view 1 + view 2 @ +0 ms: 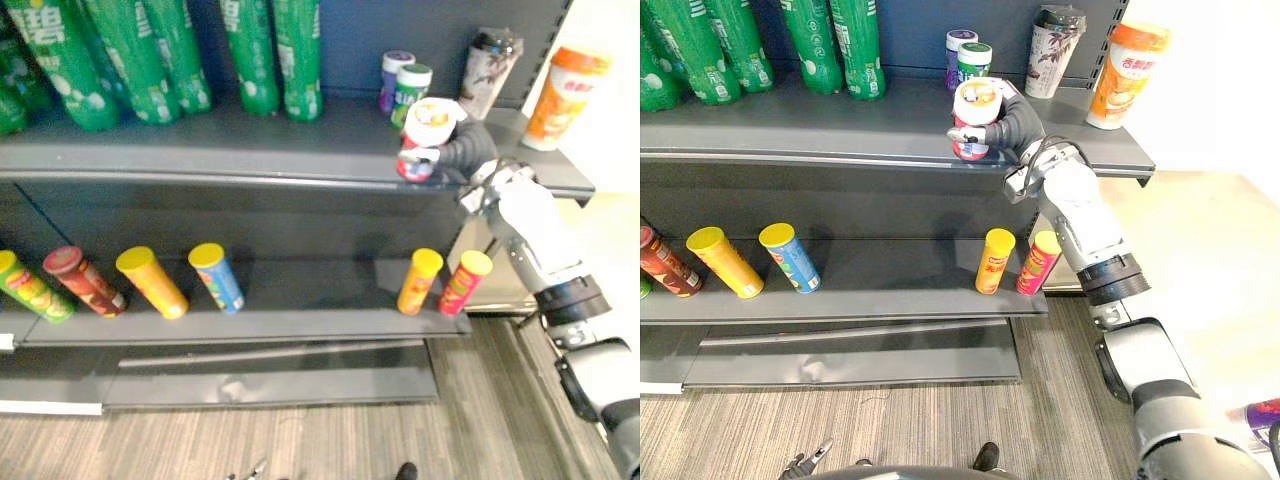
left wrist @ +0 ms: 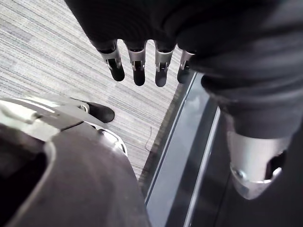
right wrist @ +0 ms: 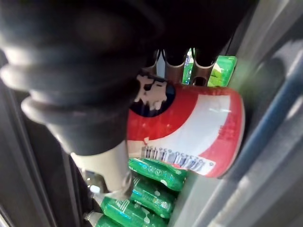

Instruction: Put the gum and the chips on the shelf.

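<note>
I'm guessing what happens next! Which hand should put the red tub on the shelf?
The right. The right hand is curled round the red and white gum tub, at the front of the upper shelf. The left hand hangs low by the floor, fingers relaxed, holding nothing.

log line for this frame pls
step: gum to shelf | right hand: shut on gum, at upper shelf front edge | left hand: open, idle
</note>
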Tool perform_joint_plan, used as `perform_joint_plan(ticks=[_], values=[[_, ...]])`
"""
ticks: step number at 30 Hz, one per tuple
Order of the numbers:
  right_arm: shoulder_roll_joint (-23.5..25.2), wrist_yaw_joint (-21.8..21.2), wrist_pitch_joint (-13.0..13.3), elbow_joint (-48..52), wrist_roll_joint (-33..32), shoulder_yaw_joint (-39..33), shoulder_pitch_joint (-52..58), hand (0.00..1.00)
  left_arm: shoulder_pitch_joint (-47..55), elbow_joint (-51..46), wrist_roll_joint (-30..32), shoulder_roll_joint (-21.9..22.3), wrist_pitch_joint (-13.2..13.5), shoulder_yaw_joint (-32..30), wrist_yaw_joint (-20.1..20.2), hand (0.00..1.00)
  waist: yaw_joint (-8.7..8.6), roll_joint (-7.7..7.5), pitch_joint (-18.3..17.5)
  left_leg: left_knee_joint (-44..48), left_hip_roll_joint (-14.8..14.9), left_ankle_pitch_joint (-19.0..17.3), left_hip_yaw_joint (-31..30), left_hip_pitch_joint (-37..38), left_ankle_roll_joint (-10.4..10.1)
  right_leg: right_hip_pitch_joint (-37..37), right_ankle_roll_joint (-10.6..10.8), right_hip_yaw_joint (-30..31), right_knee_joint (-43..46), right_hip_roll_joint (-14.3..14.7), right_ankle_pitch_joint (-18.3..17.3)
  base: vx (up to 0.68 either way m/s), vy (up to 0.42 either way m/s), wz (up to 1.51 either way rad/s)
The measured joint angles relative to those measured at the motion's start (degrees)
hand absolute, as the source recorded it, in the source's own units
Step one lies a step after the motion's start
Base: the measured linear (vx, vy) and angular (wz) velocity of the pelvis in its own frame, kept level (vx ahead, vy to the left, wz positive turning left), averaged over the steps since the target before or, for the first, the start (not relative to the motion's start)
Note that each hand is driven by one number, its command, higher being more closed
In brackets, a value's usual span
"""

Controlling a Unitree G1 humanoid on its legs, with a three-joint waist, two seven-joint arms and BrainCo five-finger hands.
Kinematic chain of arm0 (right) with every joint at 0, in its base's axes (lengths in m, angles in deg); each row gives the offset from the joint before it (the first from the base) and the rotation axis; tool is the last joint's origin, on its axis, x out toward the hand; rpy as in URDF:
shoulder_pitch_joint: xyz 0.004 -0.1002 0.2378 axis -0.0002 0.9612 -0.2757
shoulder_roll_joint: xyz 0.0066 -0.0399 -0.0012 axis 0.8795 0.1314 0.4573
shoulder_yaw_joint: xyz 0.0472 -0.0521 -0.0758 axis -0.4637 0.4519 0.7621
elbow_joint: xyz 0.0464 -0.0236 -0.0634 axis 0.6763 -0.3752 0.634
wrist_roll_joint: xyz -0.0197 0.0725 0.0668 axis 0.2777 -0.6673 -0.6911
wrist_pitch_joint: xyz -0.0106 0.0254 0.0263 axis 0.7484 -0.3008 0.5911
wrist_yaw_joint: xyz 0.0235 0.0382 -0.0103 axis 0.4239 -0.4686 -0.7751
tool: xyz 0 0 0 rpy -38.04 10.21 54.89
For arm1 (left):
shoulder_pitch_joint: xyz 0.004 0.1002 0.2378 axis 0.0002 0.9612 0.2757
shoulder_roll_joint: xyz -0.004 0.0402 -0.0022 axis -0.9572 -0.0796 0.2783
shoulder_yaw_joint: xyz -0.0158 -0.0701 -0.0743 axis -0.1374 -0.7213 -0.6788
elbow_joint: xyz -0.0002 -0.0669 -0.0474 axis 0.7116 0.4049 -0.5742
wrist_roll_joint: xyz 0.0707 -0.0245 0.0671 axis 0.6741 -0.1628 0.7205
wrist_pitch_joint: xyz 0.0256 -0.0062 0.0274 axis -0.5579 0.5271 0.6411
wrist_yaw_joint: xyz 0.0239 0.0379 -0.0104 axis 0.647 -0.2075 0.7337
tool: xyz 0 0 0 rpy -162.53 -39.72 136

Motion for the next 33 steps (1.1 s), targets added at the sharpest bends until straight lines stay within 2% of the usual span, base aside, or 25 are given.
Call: perform_joint_plan(ticks=[9, 11, 23, 27, 28, 33], values=[[0.0, 0.4, 2.0, -5.9, 1.6, 0.3, -3.1, 1.0, 0.2, -0.1, 0.0, -0.5, -0.6, 0.6, 0.0, 0.0, 0.82, -0.42, 0.7, 0.0, 0.3, 0.2, -0.9, -0.4, -0.3, 0.0, -0.2, -0.5, 0.0, 0.2, -0.2, 0.0, -0.001, 0.04], [-0.2, 0.5, 2.1, -7.0, 1.7, 0.3, -3.8, 1.0, 0.2, -0.8, 0.0, -0.7, -0.6, 1.4, 0.0, 0.0, 1.42, -0.42, 1.0, -0.1, 0.3, 0.2, -0.9, -0.4, -0.3, 0.1, -0.4, -0.7, 0.0, 0.2, -0.4, 0.0, 0.0, 0.0], [-0.2, 0.0, 2.0, -10.9, 2.1, 0.7, -7.0, 1.0, 0.4, -1.7, 0.0, -1.3, -1.0, 2.3, 0.0, 0.0, 1.59, -0.67, 2.5, 0.0, 0.4, 0.7, -2.2, -1.2, -0.4, 0.1, -0.5, -1.7, 0.0, 0.2, -0.4, 0.01, 0.003, 0.05], [-0.1, -0.1, 2.2, -12.6, 2.3, 2.8, -7.1, 1.0, 0.5, -1.7, 0.0, -1.5, -1.0, 2.7, 0.1, 0.0, 1.59, -0.71, 2.5, 0.0, 0.4, 0.7, -2.2, -1.2, -0.4, 0.2, -0.5, -1.6, 0.0, 0.2, -0.4, 0.01, 0.003, 0.0], [-0.2, -0.1, 2.3, -13.0, 2.2, 2.7, -7.2, 0.0, 0.4, -1.7, 0.0, -1.6, -1.1, 3.0, 0.1, 0.0, 1.59, -0.71, 2.5, -0.1, 0.4, 0.7, -2.2, -1.2, -0.3, 0.1, -0.5, -1.6, 0.0, 0.2, -0.4, 0.0, 0.0, 0.0], [-0.2, -0.1, 3.3, -13.6, 2.2, 2.9, -7.2, 0.0, 0.4, -1.8, 0.0, -1.7, -1.1, 3.3, 0.2, 0.0, 1.62, -0.64, 2.6, -0.1, 0.4, 0.7, -2.2, -1.2, -0.3, 0.1, -0.4, -1.6, 0.0, 0.2, -0.4, 0.0, 0.0, 0.0]])
